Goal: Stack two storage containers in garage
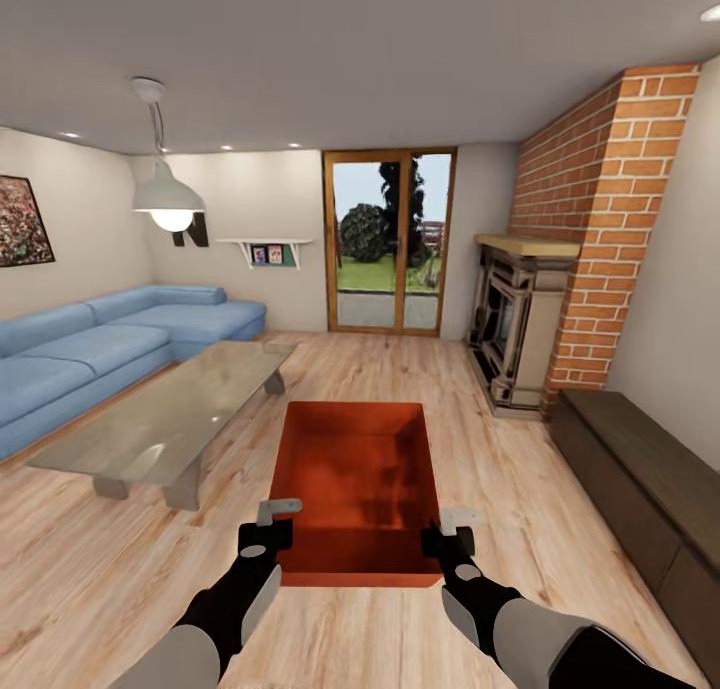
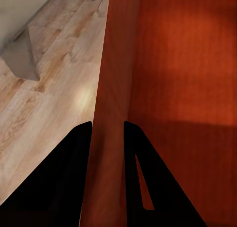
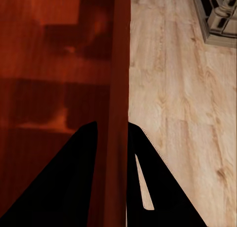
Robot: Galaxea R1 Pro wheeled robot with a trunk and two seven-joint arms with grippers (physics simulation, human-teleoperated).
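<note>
I am in the living room, and the garage is out of view. An orange-red storage container (image 1: pixel 355 469), open-topped and empty, sits straight ahead between my arms over the light wood plank floor (image 1: pixel 450 389). My left gripper (image 1: pixel 275 524) is shut on its left wall near the near corner. My right gripper (image 1: pixel 450 529) is shut on its right wall. In the left wrist view the left gripper (image 2: pixel 107 124) straddles the container's thin wall (image 2: pixel 113 64), one finger on each side. The right wrist view shows the right gripper (image 3: pixel 112 124) clamped likewise on the container's wall (image 3: pixel 119 64).
A glass coffee table (image 1: pixel 170 419) stands ahead on the left, with a blue sofa (image 1: pixel 90 344) behind it. On the right are a brick fireplace (image 1: pixel 525 329) and a long dark low cabinet (image 1: pixel 640 489). Wood-framed glass doors (image 1: pixel 388 244) close the far wall.
</note>
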